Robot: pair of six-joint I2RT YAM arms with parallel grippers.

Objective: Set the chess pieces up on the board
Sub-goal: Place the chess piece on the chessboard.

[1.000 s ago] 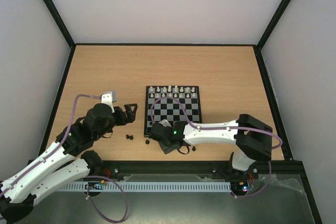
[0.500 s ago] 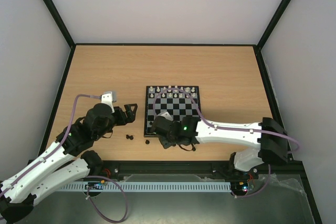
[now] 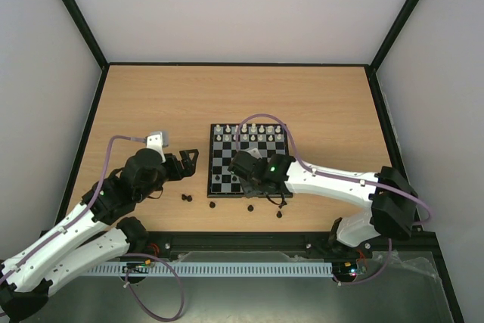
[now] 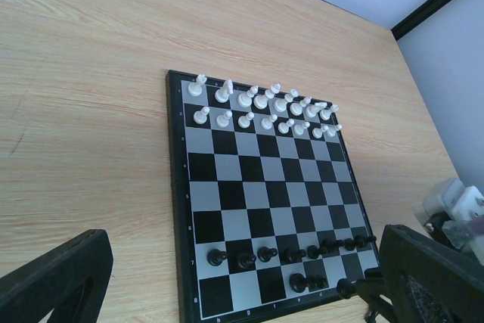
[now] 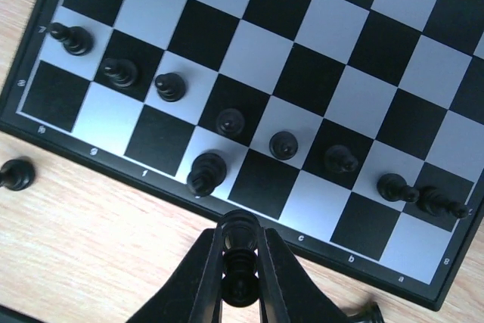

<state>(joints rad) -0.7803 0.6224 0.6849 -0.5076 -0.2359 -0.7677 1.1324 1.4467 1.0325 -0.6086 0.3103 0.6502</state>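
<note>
— Checked the right jaws?
— Pinched a black piece (image 5: pixel 240 262) over the board's (image 5: pixel 272 58) near border.
— And the left jaws?
— Hung spread wide, left of the board. Spotted loose pieces (image 3: pixel 187 197) on the table (image 3: pixel 151 104).

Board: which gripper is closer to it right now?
Right. The right gripper sits at the near edge of the board, jaws shut on a black piece. The left gripper is open, over the table off the board's left side.
</note>
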